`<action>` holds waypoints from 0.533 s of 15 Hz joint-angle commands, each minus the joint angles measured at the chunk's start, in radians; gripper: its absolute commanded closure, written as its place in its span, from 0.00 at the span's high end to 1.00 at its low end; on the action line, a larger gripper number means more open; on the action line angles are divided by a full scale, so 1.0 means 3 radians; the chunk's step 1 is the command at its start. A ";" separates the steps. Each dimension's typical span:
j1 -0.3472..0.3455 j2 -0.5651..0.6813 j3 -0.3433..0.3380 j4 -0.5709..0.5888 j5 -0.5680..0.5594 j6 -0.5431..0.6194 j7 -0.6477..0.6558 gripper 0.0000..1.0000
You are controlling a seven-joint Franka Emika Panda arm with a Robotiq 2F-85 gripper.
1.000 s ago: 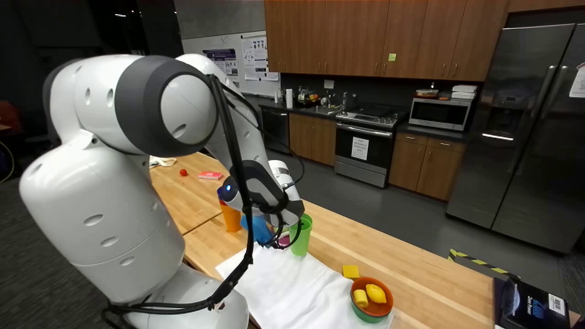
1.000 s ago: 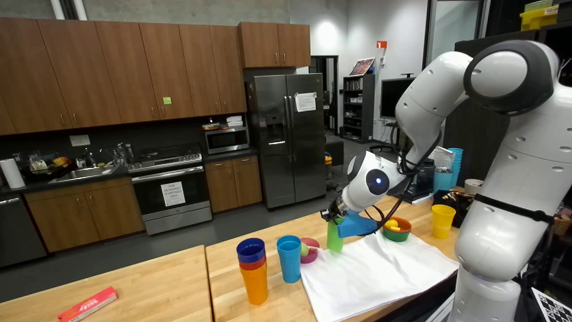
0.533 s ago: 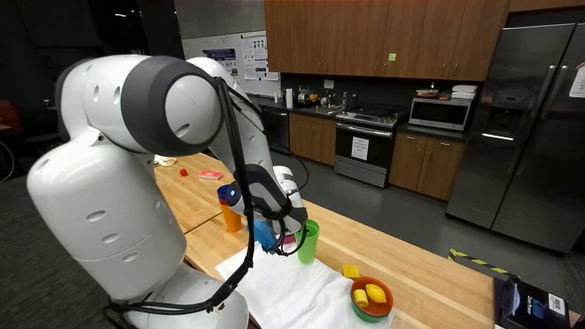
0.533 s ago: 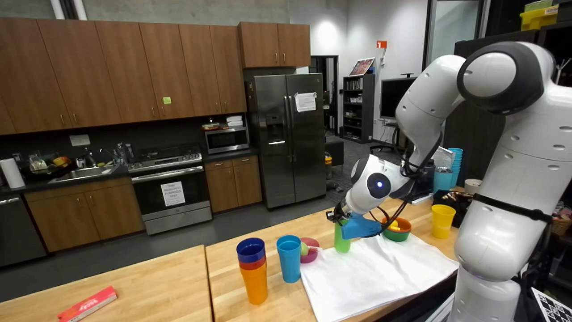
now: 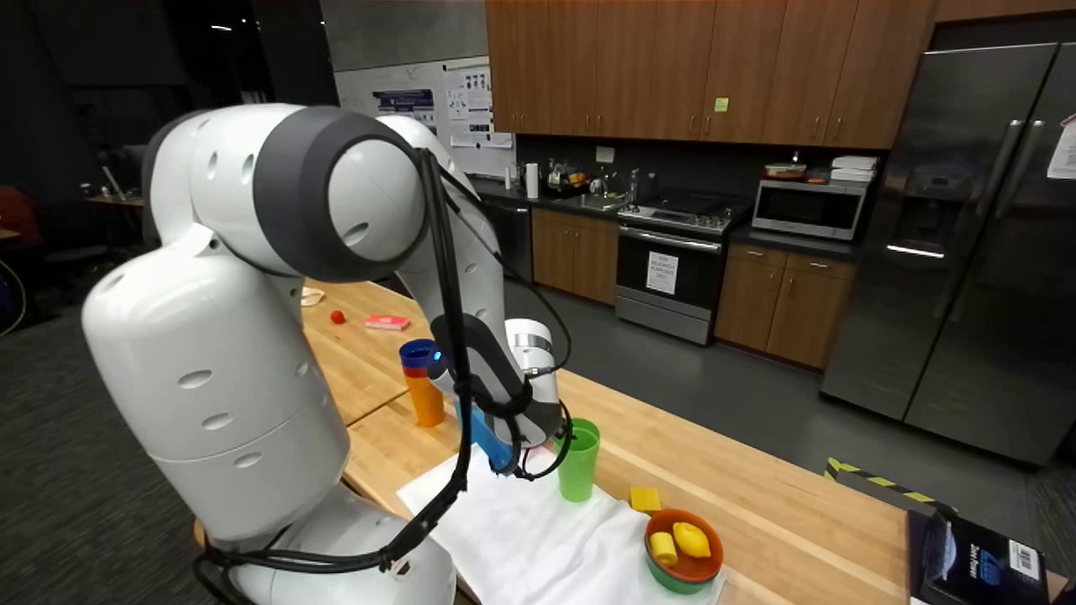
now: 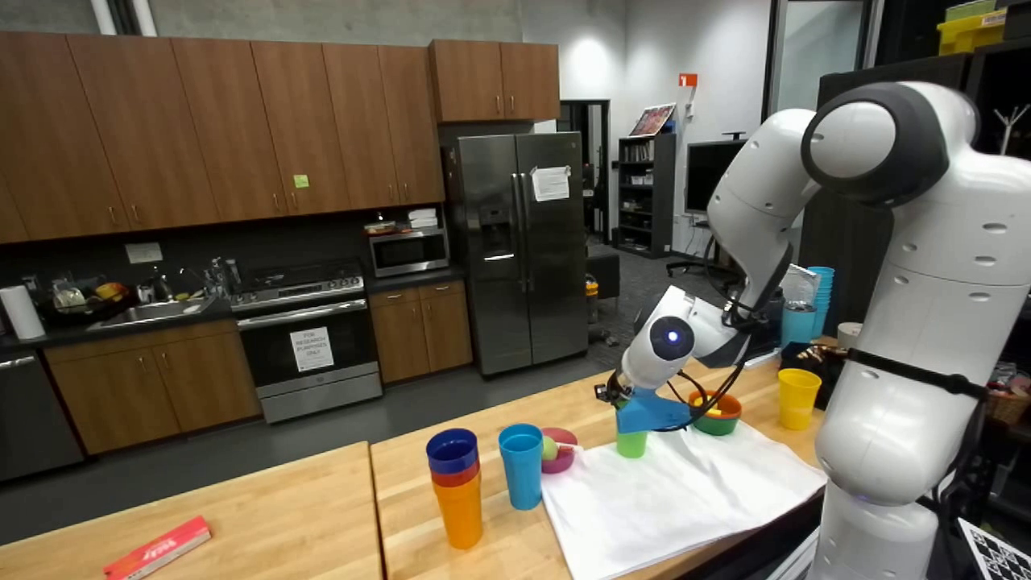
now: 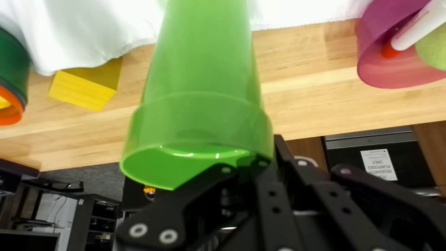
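Evidently held green cup (image 7: 205,80) in claw (image 7: 271,158), pinched at rim, over white cloth (image 6: 676,491) near its edge on counter (image 6: 515,540); could not tell base contact. Needed firm pinch on wall, upright carriage, slow travel, clearance from yellow block (image 7: 82,90) and pink bowl (image 7: 393,73).

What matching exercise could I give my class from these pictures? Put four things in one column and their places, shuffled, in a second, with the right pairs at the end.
Things
1. green cup
2. lemon
3. dark blue cup
4. white cloth

Places
A. at the top of a cup stack
B. held at its rim by the gripper
C. spread over part of the wooden table
D. inside the orange-and-green bowl

Right pairs: 1-B, 2-D, 3-A, 4-C
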 commanded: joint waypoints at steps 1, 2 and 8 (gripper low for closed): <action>-0.0037 0.0019 -0.0006 -0.0014 0.0228 -0.0070 -0.0209 0.02; -0.0032 0.0020 0.0003 -0.0021 0.0286 -0.0111 -0.0248 0.02; -0.0011 0.0060 0.0025 -0.0044 0.0615 -0.0404 -0.0470 0.02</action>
